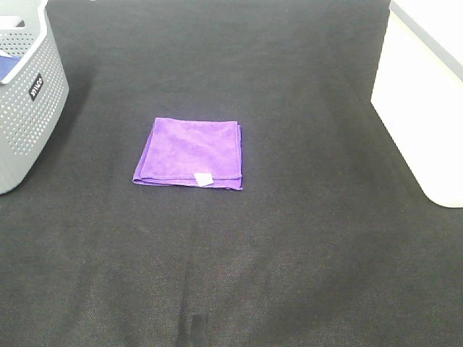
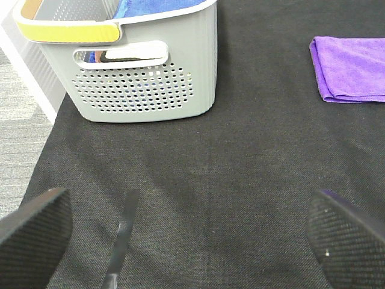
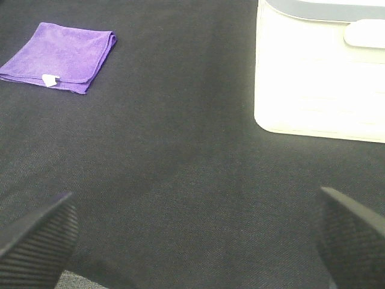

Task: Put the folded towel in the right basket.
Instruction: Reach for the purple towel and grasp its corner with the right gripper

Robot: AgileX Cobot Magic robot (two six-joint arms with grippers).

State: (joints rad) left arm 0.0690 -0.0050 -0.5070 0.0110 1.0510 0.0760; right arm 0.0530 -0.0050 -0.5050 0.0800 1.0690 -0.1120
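While left tool (image 2: pixel 192 238) and right tool (image 3: pixel 192 238) stand apart, empty, the square-folded purple microfibre towel (image 1: pixel 189 152) lies flat, central on the black table (image 1: pixel 289 275), well apart from the smooth cream basket (image 1: pixel 427 108) on the right tool's side.

Frame edges crop the right basket (image 1: pixel 423 123) and grey basket (image 1: pixel 32 134).

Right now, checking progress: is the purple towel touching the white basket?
Apart. The exterior high view shows bare black mat between the folded towel and the white basket.

Black, finely textured end effector fingers (image 2: pixel 33 226)
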